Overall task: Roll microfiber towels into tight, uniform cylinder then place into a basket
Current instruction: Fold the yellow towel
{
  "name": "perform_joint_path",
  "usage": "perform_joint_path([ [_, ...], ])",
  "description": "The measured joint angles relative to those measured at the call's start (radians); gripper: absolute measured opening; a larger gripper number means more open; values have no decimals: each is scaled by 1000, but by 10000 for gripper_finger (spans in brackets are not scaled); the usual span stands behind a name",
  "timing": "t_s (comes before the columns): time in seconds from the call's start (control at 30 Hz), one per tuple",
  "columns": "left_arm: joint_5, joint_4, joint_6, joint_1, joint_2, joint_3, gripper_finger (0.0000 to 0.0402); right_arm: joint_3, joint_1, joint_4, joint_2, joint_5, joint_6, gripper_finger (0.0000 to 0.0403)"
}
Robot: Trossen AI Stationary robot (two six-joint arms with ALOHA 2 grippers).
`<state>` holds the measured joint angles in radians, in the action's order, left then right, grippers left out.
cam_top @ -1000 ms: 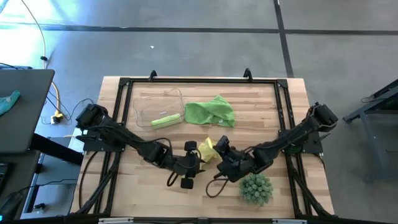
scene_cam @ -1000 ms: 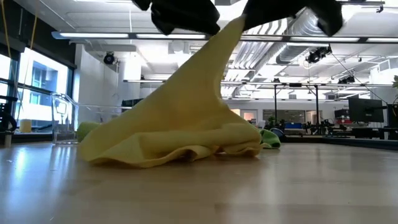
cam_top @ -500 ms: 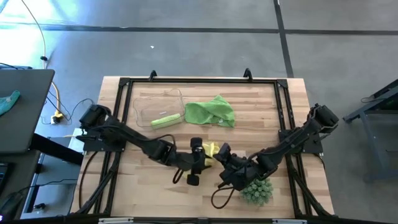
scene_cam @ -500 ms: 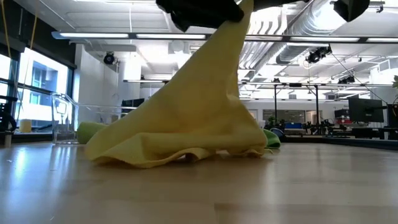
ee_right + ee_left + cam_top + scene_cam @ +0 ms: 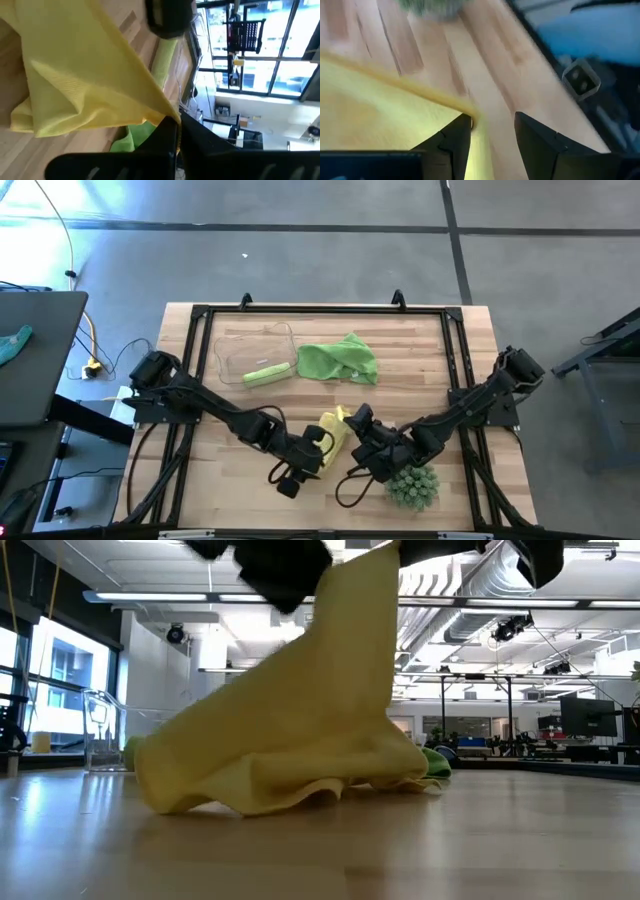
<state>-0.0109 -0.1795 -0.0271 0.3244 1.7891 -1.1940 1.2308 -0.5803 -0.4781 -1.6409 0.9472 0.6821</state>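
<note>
The yellow microfiber towel (image 5: pixel 333 430) hangs like a tent just in front of the crumpled lime green towel (image 5: pixel 339 360), lifted at 1 corner by the right gripper (image 5: pixel 356 420), whose jaws are closed on that corner, as the right wrist view shows with the fabric pinched at the fingertips. The left gripper (image 5: pixel 318 448) sits at the towel's opposite edge; in the left wrist view its fingers (image 5: pixel 451 140) stand apart with the yellow hem just reaching 1 of them, so it looks parted and not yet clamped. The likely trouble is that only 1 corner is truly held: if the right arm pulls on, the cloth could drag into a bunch rather than spread flat, and a bunched start would give a loose, uneven roll. The left fingers could also close on bare table and miss the hem. The spiky green plant (image 5: pixel 412 485) stands just beside the right arm and could be knocked. Compared with 1 second ago, the left gripper has moved farther from the lime green towel toward the front edge, and in the low view the towel's peak has widened to the left and its lower fold has lifted. The clear basket (image 5: pixel 232 362), just left of the lime green towel, holds 1 rolled lime green towel (image 5: pixel 266 374).
</note>
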Motion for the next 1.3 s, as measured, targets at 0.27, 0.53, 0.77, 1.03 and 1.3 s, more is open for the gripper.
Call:
perform_joint_path([
  [0.27, 11, -34, -22, 0, 82, 4, 140, -1, 4, 27, 0, 3, -11, 0],
  [0.53, -30, -113, -77, 19, 115, 3, 140, 17, -10, -6, 52, 48, -19, 0],
  [0.77, -33, -138, -128, 69, 81, -22, 140, 19, -2, -42, 83, 48, -76, 0],
  [1.03, 185, -106, -139, 117, 83, -32, 140, -25, 5, -119, 77, -85, -327, 0],
  [1.3, 542, 37, -139, 65, 79, -31, 140, -88, -20, -4, 76, -113, -334, 0],
])
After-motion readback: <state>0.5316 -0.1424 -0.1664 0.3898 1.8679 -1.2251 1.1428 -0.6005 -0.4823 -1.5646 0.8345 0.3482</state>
